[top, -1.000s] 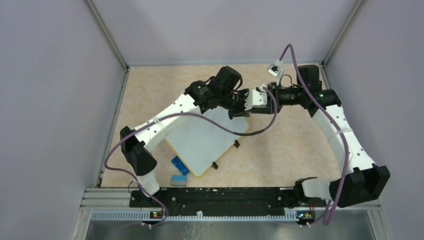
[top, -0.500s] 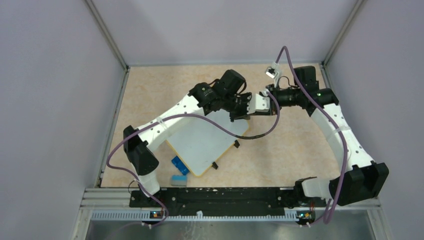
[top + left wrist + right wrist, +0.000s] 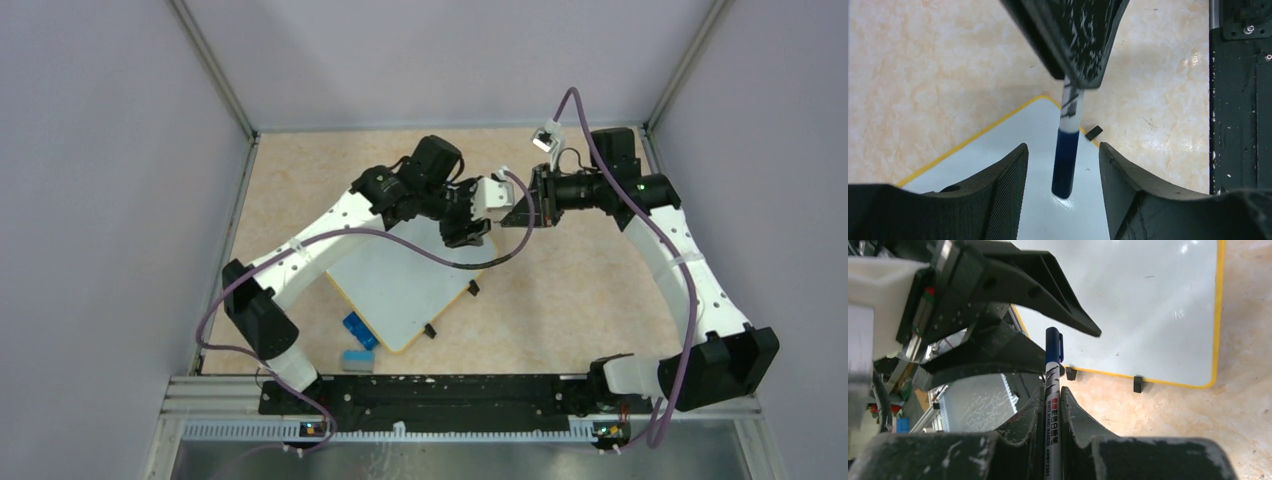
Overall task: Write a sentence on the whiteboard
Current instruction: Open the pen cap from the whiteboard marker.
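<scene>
Right claw (image 3: pixel 1052 407) pinches marker (image 3: pixel 1052 371); left claw (image 3: pixel 1062 150) gapes around its cap (image 3: pixel 1066 162), over whiteboard (image 3: pixel 1038 125).

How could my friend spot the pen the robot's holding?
Find the big whiteboard with the yellow rim on the table. Above one corner, the right arm's fingers pinch a thin marker. It's the only stick-shaped thing there: white printed barrel, dark blue cap, unlike the chunky blue blocks beside the board.

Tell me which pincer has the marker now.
The right pincer: its jaws are shut on the white barrel of the marker. The left pincer stands open, its fingers either side of the blue cap without touching.
</scene>
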